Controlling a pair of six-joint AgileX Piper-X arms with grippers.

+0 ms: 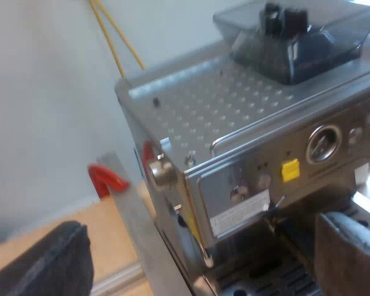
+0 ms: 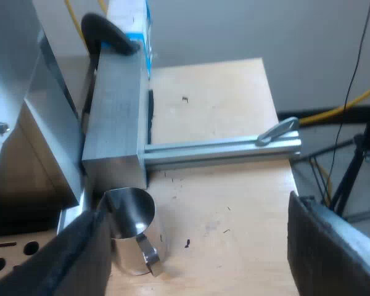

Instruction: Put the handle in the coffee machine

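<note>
As L fingers [image 1: 44,262] gape, facing machine [image 1: 234,117] front

Bright, even light; a pale sheen on the espresso machine's [image 1: 234,117] steel top, deep shadow beneath its front panel.

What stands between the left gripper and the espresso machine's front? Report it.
Nothing visible does. The left gripper is open and empty, facing the front of the espresso machine, with no object between them. A dark part under the panel may be the holder's handle; I cannot tell.
</note>
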